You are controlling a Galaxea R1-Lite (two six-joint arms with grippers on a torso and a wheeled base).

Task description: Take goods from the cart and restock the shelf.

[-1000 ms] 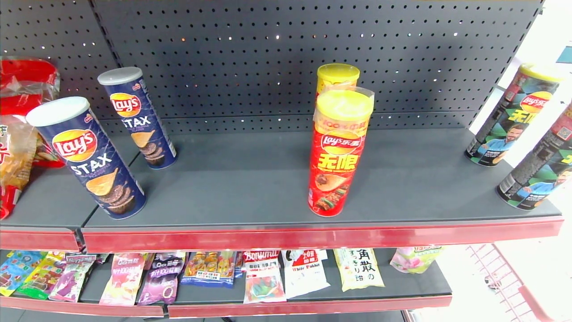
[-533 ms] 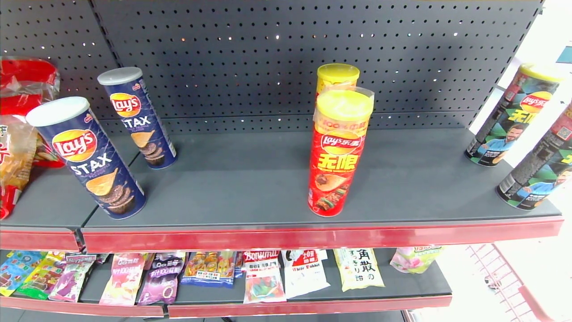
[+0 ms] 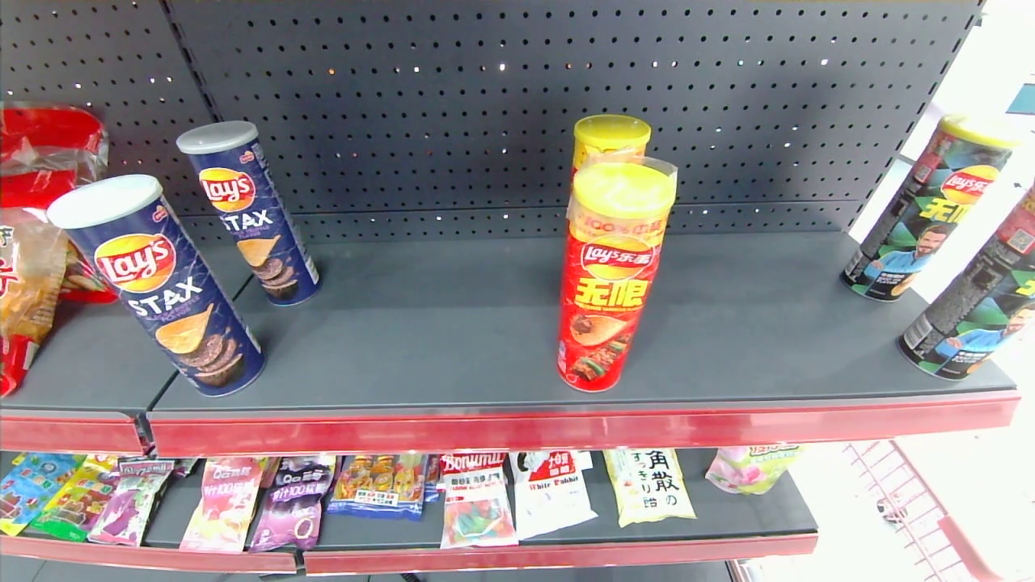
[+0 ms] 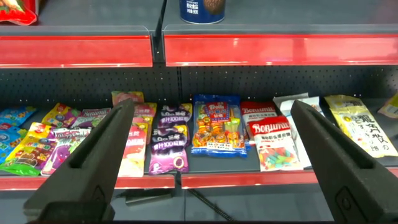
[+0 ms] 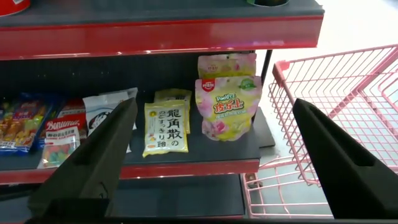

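The upper shelf [image 3: 453,323] carries two blue chip cans [image 3: 158,283] on the left and a red chip can [image 3: 610,275] in the middle, with a yellow-lidded can [image 3: 608,137] behind it. Two green-black cans [image 3: 926,210] stand at the right end. My left gripper [image 4: 211,174] is open and holds nothing; it faces the lower shelf's snack bags [image 4: 214,124]. My right gripper [image 5: 214,168] is also open with nothing in it, in front of the lower shelf's right end. The pink wire cart [image 5: 348,106] stands just past that end.
Red snack bags [image 3: 32,186] crowd the upper shelf's far left. Flat candy bags [image 3: 477,501] line the lower shelf, with a yellow bag [image 5: 166,127] and pink-green bags [image 5: 227,102] near its right end. Bare shelf lies between the blue and red cans.
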